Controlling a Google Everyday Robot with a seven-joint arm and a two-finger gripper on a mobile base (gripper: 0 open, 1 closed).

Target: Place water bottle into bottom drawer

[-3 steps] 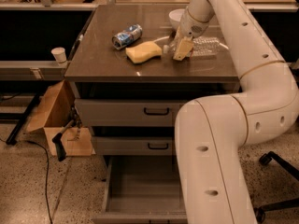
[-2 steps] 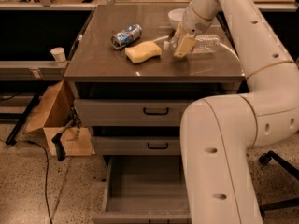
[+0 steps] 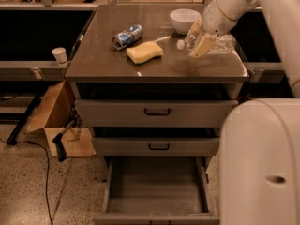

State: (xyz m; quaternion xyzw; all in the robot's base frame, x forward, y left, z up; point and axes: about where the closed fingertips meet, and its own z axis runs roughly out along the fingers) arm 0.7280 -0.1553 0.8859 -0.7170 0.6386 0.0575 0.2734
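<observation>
The water bottle [image 3: 222, 44] lies on its side at the right of the cabinet top, its white cap [image 3: 180, 44] pointing left. My gripper [image 3: 199, 43] comes in from the upper right and is shut around the bottle just behind the cap, its tan fingers [image 3: 202, 45] straddling the neck. The bottle sits at or just above the tabletop. The bottom drawer [image 3: 157, 186] is pulled open below and shows a plain grey interior with nothing in it.
A white bowl [image 3: 184, 20], a crushed blue-silver can [image 3: 127, 36] and a yellow sponge [image 3: 144, 52] are on the top. The two upper drawers [image 3: 157, 112] are closed. My white arm body [image 3: 262, 163] stands right of the open drawer. A cardboard box [image 3: 51, 121] is on the floor at left.
My gripper has shifted right and slightly up, and the water bottle has moved right with it. The can and sponge have not moved.
</observation>
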